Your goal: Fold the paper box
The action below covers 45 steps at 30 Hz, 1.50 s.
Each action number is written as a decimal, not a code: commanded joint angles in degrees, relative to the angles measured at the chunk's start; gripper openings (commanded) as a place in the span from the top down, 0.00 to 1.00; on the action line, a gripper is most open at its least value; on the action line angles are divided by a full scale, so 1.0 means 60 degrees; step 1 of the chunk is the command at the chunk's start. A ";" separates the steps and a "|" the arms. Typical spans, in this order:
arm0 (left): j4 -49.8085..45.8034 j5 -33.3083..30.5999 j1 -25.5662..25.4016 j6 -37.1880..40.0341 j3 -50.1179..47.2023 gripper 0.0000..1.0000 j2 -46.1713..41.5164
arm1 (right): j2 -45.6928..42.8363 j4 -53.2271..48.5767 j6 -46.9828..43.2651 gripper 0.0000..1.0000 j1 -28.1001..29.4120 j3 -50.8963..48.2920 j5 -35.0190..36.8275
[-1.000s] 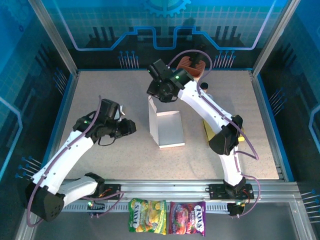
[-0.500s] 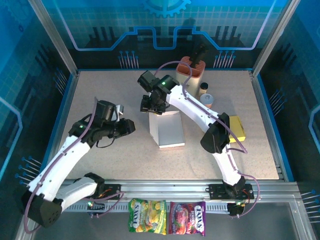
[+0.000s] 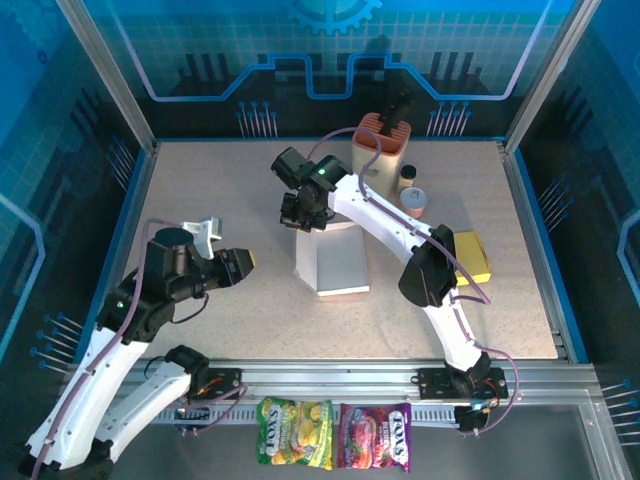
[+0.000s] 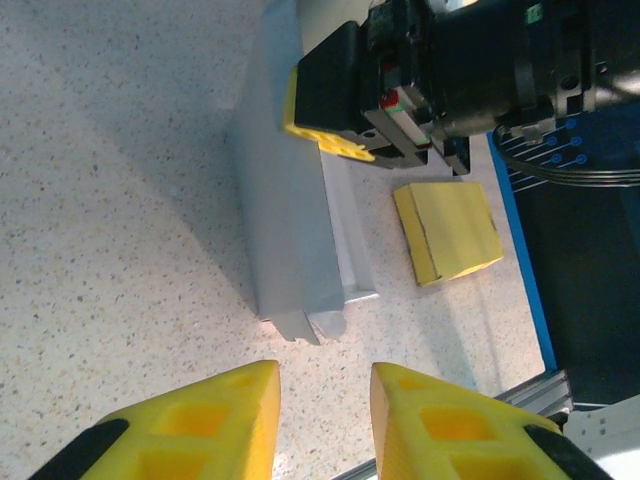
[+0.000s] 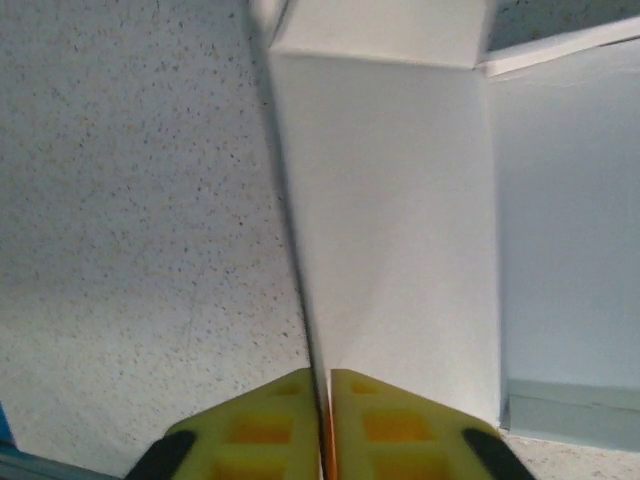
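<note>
The white paper box lies open on the speckled table, its left wall standing upright. My right gripper is above the far end of that wall, and in the right wrist view its yellow fingers are shut on the wall's thin top edge. My left gripper hovers to the left of the box, apart from it. Its jaws stand open with bare table between the fingertips. In the left wrist view the box looks grey, with the right gripper on top of it.
A yellow block lies right of the box. A brown holder, a small dark bottle and a cup stand at the back. Two candy bags lie beyond the front rail. Glass walls enclose the table.
My right gripper came down and closed on the top edge of the box's left wall. My left arm rose a little.
</note>
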 commanded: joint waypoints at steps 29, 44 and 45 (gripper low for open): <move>-0.0044 0.1190 -0.0053 0.0310 -0.0380 0.69 0.1190 | 0.0369 -0.2286 1.0865 0.91 -0.1459 0.1856 0.2218; 0.0607 0.1634 0.0832 0.1443 0.1023 0.56 0.4636 | -0.4312 0.5637 -0.0413 0.53 -0.2350 -0.4813 0.2430; 0.0735 0.1828 0.0942 0.1540 0.1101 0.55 0.4867 | -0.4975 0.6753 -0.1501 0.53 -0.2614 -0.5832 0.1770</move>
